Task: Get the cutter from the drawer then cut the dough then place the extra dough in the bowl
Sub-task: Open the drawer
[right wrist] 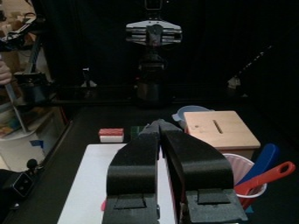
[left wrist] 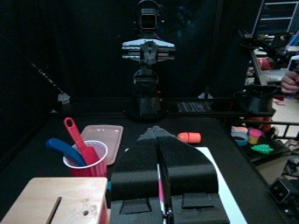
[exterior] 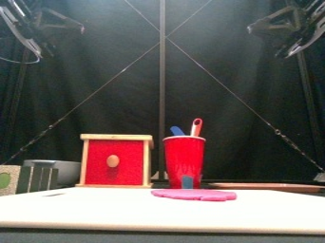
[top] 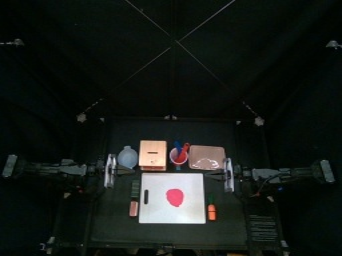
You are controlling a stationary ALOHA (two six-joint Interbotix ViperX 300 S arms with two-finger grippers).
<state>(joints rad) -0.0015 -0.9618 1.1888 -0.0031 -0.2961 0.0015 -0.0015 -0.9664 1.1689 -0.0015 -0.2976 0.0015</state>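
Jaws together, empty: left claw (left wrist: 159, 144), right claw (right wrist: 162, 131), at worktop's side edges. Drawer (exterior: 116, 147) shut, in box (top: 152, 153) near back edge; cutter unseen, presumably inside. Dough (top: 174, 197) uncut on board (top: 194, 215), mid-front. First step pending: part a claw, grip knob (exterior: 113, 161), pull.

Both arms wait at opposite sides; left gripper (left wrist: 160, 144) closed; right gripper (right wrist: 162, 131) closed.

Pale matt wood box (exterior: 116, 161), glossy red plastic cup (exterior: 184, 159), smooth matt pink dough (exterior: 193, 195)
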